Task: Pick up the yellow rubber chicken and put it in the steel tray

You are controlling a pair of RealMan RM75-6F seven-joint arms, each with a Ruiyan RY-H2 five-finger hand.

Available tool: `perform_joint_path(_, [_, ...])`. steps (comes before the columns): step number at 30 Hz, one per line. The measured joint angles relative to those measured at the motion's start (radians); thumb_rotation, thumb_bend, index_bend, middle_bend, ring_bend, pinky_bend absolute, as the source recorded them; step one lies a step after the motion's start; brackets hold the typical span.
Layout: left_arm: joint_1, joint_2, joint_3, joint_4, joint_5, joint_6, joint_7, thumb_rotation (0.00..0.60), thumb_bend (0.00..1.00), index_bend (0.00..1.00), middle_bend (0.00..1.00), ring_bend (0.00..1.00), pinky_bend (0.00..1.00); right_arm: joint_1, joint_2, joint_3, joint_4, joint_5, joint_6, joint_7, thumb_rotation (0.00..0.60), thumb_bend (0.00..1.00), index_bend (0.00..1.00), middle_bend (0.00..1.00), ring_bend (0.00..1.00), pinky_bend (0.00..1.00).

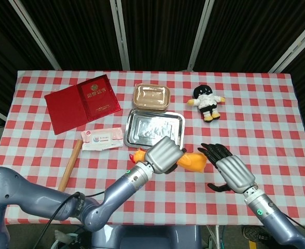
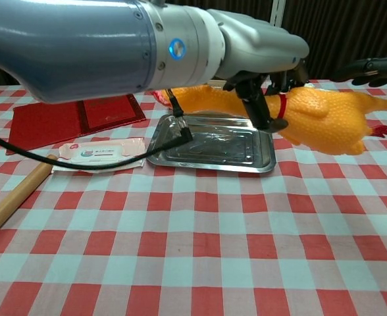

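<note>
My left hand (image 1: pixel 164 153) (image 2: pixel 262 52) grips the yellow rubber chicken (image 1: pixel 195 161) (image 2: pixel 322 118) around its neck and holds it in the air, body pointing right. The chicken hangs just in front of and to the right of the steel tray (image 1: pixel 135 124) (image 2: pixel 165 146), which has nothing in it. My right hand (image 1: pixel 230 170) is open, fingers spread, right beside the chicken's body; in the chest view only its dark fingers (image 2: pixel 378 66) show at the right edge.
A brown lidded box (image 1: pixel 152 97) stands behind the tray. A plush doll (image 1: pixel 208 101) lies at the back right, a red booklet (image 1: pixel 82 102) at the back left. A wipes packet (image 1: pixel 101 138) and a wooden stick (image 1: pixel 70 165) lie left of the tray.
</note>
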Motion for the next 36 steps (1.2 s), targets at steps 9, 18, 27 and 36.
perform_joint_path(9, [-0.046,-0.107,-0.004,0.007,-0.046,0.112,0.051,0.6,0.67,0.55,0.62,0.55,0.62,0.042,-0.042,0.021,0.018,0.069,-0.036,-0.025,0.6,0.23,0.0,0.01,0.0,0.07])
perform_joint_path(18, [-0.058,-0.158,0.002,0.047,-0.011,0.168,0.068,0.6,0.67,0.55,0.62,0.55,0.62,0.062,-0.056,0.016,0.028,0.102,-0.065,-0.033,0.6,0.23,0.0,0.01,0.0,0.07])
perform_joint_path(27, [-0.048,-0.185,0.015,0.072,0.039,0.195,0.06,0.6,0.67,0.55,0.62,0.55,0.62,0.077,-0.058,0.01,0.036,0.12,-0.084,-0.024,0.6,0.23,0.01,0.05,0.05,0.07])
perform_joint_path(36, [-0.03,-0.178,0.018,0.062,0.054,0.185,0.041,0.6,0.67,0.55,0.62,0.55,0.62,0.089,-0.077,0.018,0.062,0.142,-0.087,-0.013,0.6,0.23,0.14,0.13,0.14,0.13])
